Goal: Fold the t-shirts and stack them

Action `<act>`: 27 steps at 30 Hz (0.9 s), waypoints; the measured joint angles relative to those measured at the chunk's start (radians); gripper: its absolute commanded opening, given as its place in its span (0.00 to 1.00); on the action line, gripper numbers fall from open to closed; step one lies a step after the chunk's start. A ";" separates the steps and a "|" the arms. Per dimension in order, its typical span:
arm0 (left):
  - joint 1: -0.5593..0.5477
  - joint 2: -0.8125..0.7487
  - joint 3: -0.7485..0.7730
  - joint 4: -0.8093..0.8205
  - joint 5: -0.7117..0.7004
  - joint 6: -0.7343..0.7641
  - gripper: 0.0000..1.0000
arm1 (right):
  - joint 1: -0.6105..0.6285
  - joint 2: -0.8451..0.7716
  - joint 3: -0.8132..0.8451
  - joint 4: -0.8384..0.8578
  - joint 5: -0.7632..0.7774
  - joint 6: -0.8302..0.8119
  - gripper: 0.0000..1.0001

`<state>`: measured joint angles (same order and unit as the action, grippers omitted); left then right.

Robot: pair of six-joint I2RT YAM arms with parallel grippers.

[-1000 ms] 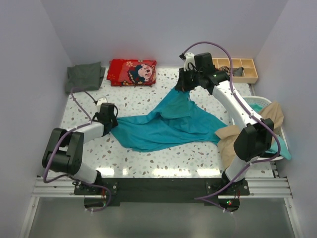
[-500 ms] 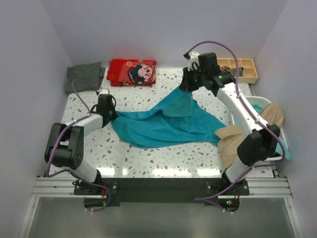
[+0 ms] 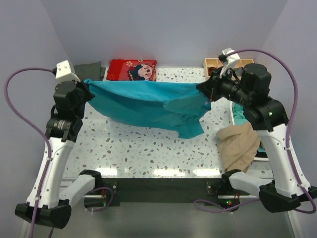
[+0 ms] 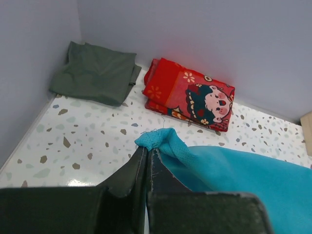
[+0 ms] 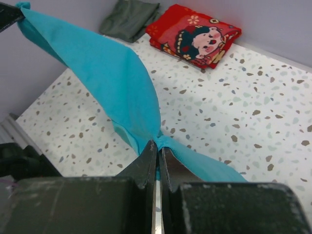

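Observation:
The bright teal t-shirt (image 3: 143, 105) hangs stretched in the air between my two grippers, above the speckled table. My left gripper (image 3: 87, 91) is shut on its left corner (image 4: 158, 139). My right gripper (image 3: 204, 89) is shut on its right edge (image 5: 157, 141), and the cloth (image 5: 102, 68) runs away from it toward the left arm. The dark grey-green t-shirt (image 3: 89, 69) lies folded in the far left corner, clear in the left wrist view (image 4: 95, 73). The beige t-shirt (image 3: 240, 144) hangs over the basket at the right, by the right arm.
A red folded cloth with a cartoon print (image 3: 132, 70) lies at the back next to the grey-green shirt. A wooden compartment tray (image 3: 212, 63) stands at the back right. A white basket (image 3: 260, 153) holds teal cloth (image 3: 238, 111) at the right edge. Walls enclose three sides.
Both arms have risen and spread apart, lifting the teal shirt off the table and pulling it taut. The left gripper moved up and left, the right gripper up and right.

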<state>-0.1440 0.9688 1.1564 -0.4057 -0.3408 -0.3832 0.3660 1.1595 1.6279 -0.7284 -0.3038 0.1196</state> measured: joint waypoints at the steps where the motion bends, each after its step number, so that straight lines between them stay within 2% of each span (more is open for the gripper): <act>1: 0.000 -0.024 0.023 -0.037 0.005 0.006 0.00 | 0.000 -0.024 -0.007 -0.006 -0.019 0.004 0.00; 7: 0.000 -0.137 0.162 -0.272 0.075 0.031 0.00 | 0.000 -0.167 -0.023 -0.070 -0.171 0.043 0.00; 14: 0.000 -0.269 0.393 -0.545 0.132 0.039 0.00 | 0.000 -0.350 -0.022 -0.085 -0.327 0.125 0.00; 20: 0.000 -0.303 0.699 -0.707 0.132 0.038 0.00 | 0.000 -0.430 0.028 -0.102 -0.419 0.185 0.00; 23: 0.000 -0.324 0.706 -0.732 0.131 0.034 0.00 | 0.000 -0.443 0.036 -0.104 -0.420 0.195 0.00; 27: 0.000 -0.340 0.572 -0.734 0.128 0.028 0.00 | 0.000 -0.453 -0.054 -0.087 -0.386 0.195 0.00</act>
<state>-0.1444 0.6285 1.7287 -1.1400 -0.2131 -0.3553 0.3660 0.7067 1.5742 -0.8150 -0.6903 0.3141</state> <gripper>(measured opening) 0.021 0.015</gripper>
